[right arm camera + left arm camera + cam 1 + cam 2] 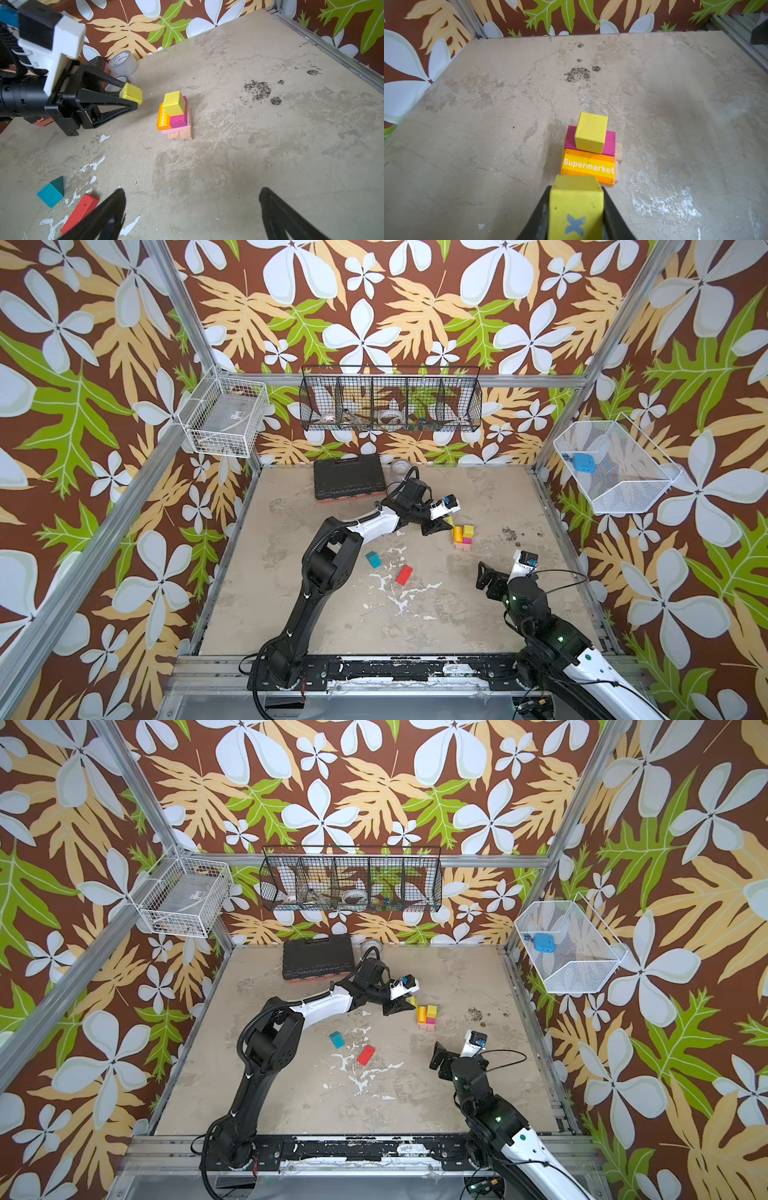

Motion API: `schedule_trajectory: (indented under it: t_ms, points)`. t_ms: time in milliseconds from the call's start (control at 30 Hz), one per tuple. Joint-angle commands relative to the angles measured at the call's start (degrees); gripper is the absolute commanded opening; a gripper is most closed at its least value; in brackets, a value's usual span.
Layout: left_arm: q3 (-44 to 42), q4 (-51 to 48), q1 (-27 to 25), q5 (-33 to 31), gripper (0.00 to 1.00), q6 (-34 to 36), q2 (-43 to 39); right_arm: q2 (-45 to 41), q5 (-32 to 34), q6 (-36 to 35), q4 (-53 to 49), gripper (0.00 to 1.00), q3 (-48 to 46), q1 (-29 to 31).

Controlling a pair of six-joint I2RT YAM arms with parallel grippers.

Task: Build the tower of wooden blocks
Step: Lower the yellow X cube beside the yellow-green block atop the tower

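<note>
The wood block tower (462,537) (428,1017) stands right of the table's middle: pale tan and pink blocks at the bottom, an orange "Supermarket" block (588,166) and a magenta block (178,119) above, a yellow cube (590,133) on top. My left gripper (446,524) (576,188) hangs just left of the tower and a little above the table, shut on a yellow block (576,207) (132,94). A teal wedge (373,560) (51,192) and a red block (404,575) (80,209) lie loose on the table. My right gripper (487,583) (192,193) stands open and empty nearer the front.
A black tool case (348,479) and a clear tape roll (123,63) sit at the back of the table, behind the left arm. Wire baskets (390,406) hang on the walls. Dark specks (509,534) mark the table right of the tower.
</note>
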Motion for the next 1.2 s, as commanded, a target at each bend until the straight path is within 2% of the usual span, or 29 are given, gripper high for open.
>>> schedule_trajectory:
  t_ms: [0,200,433,1167]
  points:
    - [4.3,-6.1,-0.2,0.4,0.00,2.4,2.2,0.0,-1.4,-0.8,1.4,1.00,0.0,0.0]
    - [17.7,-18.3,-0.9,-0.7,0.00,5.7,8.4,-0.1,-1.3,-0.8,1.3,1.00,0.1,0.0]
    - [23.8,-24.5,-2.0,-3.1,0.00,9.0,11.5,0.0,-1.4,-0.9,1.4,1.00,0.1,0.0]
    - [27.6,-28.4,-4.2,-6.7,0.00,12.7,13.2,0.4,-2.1,-1.2,1.7,1.00,0.1,0.0]
